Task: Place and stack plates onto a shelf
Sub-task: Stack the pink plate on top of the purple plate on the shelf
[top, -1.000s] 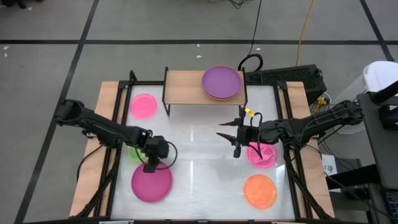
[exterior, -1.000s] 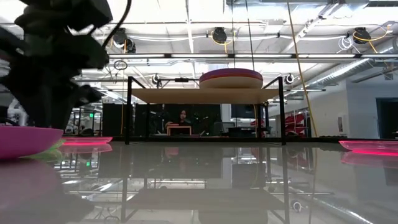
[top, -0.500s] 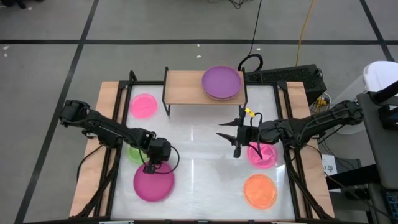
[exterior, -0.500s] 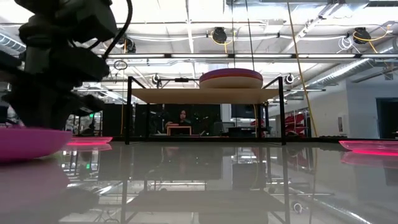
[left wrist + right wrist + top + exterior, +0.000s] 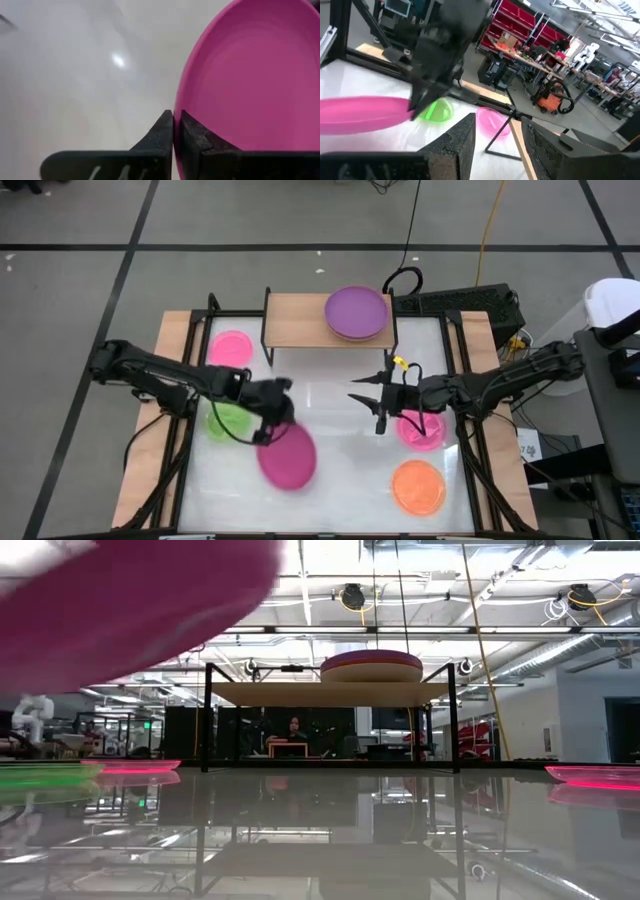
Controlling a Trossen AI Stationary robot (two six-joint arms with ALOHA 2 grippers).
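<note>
Seen from above, the left gripper (image 5: 268, 430) has the magenta plate (image 5: 288, 456) pinched by its rim, lifted off the white surface (image 5: 330, 480); the purple plate (image 5: 356, 312) sits on the shelf (image 5: 295, 320). Low view: magenta plate fills the top corner, up in the air. Left wrist: fingers (image 5: 162, 132) clamped on the rim. Right wrist: right gripper (image 5: 497, 135) fingers spread, holding nothing.
</note>
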